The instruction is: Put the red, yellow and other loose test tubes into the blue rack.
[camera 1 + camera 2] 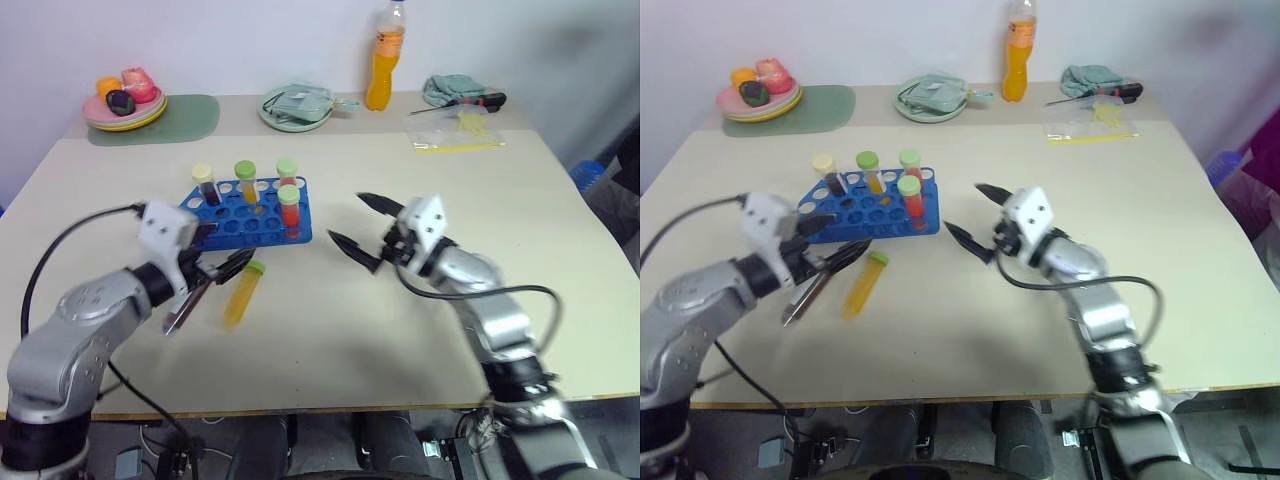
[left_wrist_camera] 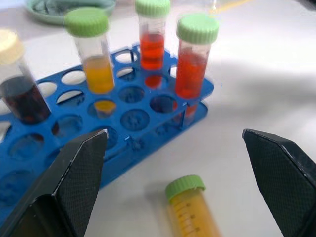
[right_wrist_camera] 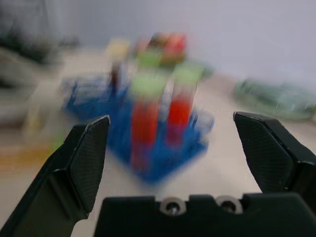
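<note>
Both sets of fingers spread wide and empty over the worktop (image 1: 400, 330)

The blue rack (image 1: 250, 215), holding four upright tubes, stood just beyond the left gripper (image 1: 205, 290) and well left of the right gripper (image 1: 365, 232); a yellow tube (image 1: 243, 293) lay flat just beside the left fingers

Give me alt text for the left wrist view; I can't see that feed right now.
The open left end effector hovers over a loose clear plastic tube of yellow liquid with a green cap, lying on the pale table beside the bright blue plastic rack. Four capped tubes stand upright in the rack: one dark, one yellow, two red.
</note>
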